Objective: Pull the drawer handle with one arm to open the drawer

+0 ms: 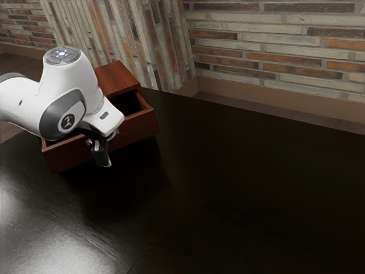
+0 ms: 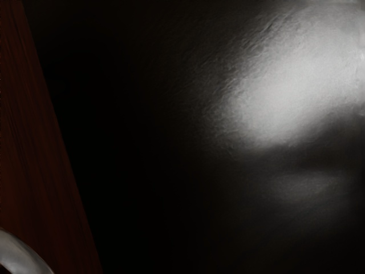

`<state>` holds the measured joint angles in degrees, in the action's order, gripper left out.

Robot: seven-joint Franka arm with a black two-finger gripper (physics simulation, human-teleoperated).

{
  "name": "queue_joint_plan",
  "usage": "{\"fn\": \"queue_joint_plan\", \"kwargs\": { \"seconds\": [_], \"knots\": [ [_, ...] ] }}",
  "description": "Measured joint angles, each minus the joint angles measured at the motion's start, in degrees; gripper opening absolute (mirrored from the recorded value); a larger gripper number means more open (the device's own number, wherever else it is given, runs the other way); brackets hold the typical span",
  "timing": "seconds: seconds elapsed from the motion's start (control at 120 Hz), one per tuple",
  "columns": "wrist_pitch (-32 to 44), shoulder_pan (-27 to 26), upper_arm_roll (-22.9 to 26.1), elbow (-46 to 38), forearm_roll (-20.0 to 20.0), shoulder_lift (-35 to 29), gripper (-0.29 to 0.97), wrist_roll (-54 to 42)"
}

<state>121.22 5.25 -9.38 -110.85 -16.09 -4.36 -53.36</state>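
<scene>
Brick walls [image 1: 274,45] behind, dark glossy table [image 1: 239,188] w/ a bright glare patch. Red-brown wooden cabinet [image 1: 117,77] sits at approx 10 o'clock in the exterior view. Its drawer [image 1: 145,121] stands out from it toward 7 o'clock, dark hollow showing, so it looks at least partly open already.

White arm [image 1: 57,91] comes in from 9 o'clock. Black gripper [image 1: 100,153] hangs just in front of the drawer front [image 1: 65,157], close to or touching it. Can't tell if it's open or closed, or whether it has anything. In the wrist view the wood face runs alongside the hand, w/ a grey curved bit by it, prob the handle [image 2: 12,258], right at the hand.

Risks, as I judge them:
- a weak or off-centre hold on the handle could slip off mid-pull
- a pull not in line w/ the drawer's travel could bind it or skew it
- the table looks slick, so the whole cabinet may slide w/ the pull instead of the drawer running out
- pulling too far could bring the drawer right out

Writing: none readable. Small logo mark [image 1: 67,120] on the arm's grey joint cap and a tiny dark label [image 1: 104,116] near the wrist, both illegible
</scene>
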Motion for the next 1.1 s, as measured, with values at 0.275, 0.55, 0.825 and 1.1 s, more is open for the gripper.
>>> {"fn": "queue_joint_plan", "kwargs": {
  "seconds": [0.275,0.55,0.825,1.1],
  "knots": [
    [-0.02,-2.28,-0.03,-4.23,-0.04,-4.44,0.65,0.28],
    [-0.05,-1.52,-0.06,-4.67,4.21,-5.39,0.64,0.43],
    [-1.57,-1.6,0.09,-3.18,4.99,-10.23,0.67,0.46],
    [-17.38,-4.35,0.67,21.78,7.2,1.51,0.68,2.54]
  ]
}}
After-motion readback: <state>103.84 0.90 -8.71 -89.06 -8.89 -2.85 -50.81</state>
